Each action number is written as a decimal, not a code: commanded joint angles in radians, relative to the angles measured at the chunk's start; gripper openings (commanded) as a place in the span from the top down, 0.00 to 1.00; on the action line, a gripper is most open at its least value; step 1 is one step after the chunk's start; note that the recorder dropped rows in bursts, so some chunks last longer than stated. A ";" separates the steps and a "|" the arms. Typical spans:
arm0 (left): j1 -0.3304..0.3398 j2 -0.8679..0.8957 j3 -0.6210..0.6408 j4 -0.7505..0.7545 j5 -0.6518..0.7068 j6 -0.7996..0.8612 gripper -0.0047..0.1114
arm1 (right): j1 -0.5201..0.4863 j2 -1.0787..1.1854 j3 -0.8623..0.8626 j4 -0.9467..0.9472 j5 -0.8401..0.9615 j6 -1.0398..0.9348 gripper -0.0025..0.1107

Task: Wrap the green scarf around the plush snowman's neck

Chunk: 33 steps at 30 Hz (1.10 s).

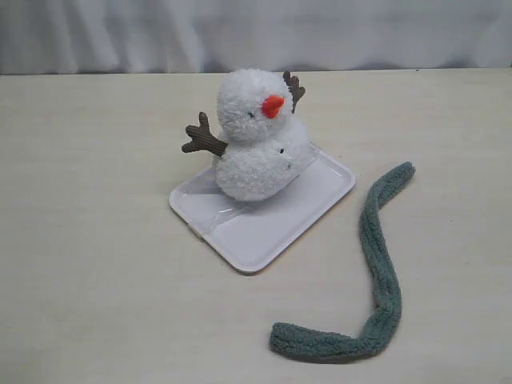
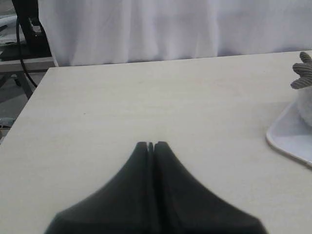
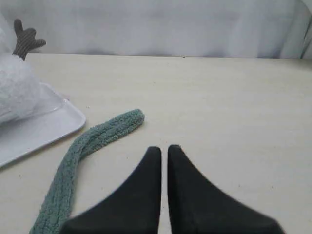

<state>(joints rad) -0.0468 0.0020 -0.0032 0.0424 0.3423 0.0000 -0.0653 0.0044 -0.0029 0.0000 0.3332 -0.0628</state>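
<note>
The plush snowman [image 1: 258, 140] sits upright on a white tray [image 1: 276, 228], orange nose facing right, brown twig arms out to both sides. Its neck [image 1: 252, 144] is bare. The green scarf [image 1: 376, 264] lies in a long curve on the table right of the tray, its near end bent leftward. Neither gripper appears in the exterior view. In the left wrist view my left gripper [image 2: 150, 145] is shut with nothing in it, over bare table left of the tray [image 2: 292, 139]. My right gripper [image 3: 164, 149] is shut and holds nothing, beside the scarf's far end [image 3: 105, 134]; the snowman [image 3: 14, 92] is beyond.
A white curtain [image 1: 256, 32] hangs behind the table's far edge. The table's left edge [image 2: 24, 107] shows in the left wrist view, with dark equipment and cables [image 2: 29, 29] beyond it.
</note>
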 commanded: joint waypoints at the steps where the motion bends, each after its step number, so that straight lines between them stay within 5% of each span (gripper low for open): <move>1: -0.001 -0.002 0.003 -0.002 -0.010 0.000 0.96 | -0.005 -0.004 0.003 0.000 -0.171 0.000 0.94; 8: -0.001 -0.002 0.003 -0.002 -0.010 0.000 0.96 | -0.005 -0.004 0.003 0.014 -0.579 0.006 0.94; 11: -0.001 -0.002 0.003 -0.002 -0.010 0.000 0.96 | 0.004 -0.004 0.003 0.037 -0.808 0.534 0.94; 12: -0.001 -0.002 0.003 -0.002 -0.010 0.000 0.96 | 0.011 -0.004 -0.005 -0.085 -0.837 0.557 0.94; 15: -0.001 -0.002 0.003 -0.002 -0.010 0.000 0.96 | 0.011 0.031 -0.186 -0.331 -0.556 0.801 0.87; 18: -0.001 -0.002 0.003 -0.002 -0.010 0.000 0.96 | 0.011 0.188 -0.417 -0.625 -0.257 0.989 0.47; 20: -0.001 -0.002 0.003 -0.002 -0.010 0.000 0.96 | 0.011 0.303 -0.520 -0.531 0.019 0.792 0.28; 26: -0.001 -0.002 0.003 -0.002 -0.010 0.000 0.96 | 0.011 0.693 -0.765 -0.013 0.502 0.184 0.29; 33: -0.001 -0.002 0.003 -0.002 -0.010 0.000 0.96 | 0.011 0.998 -0.790 0.227 0.617 -0.015 0.30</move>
<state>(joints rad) -0.0468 0.0020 -0.0032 0.0424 0.3423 0.0000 -0.0568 0.9068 -0.8002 0.1125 0.9016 0.0164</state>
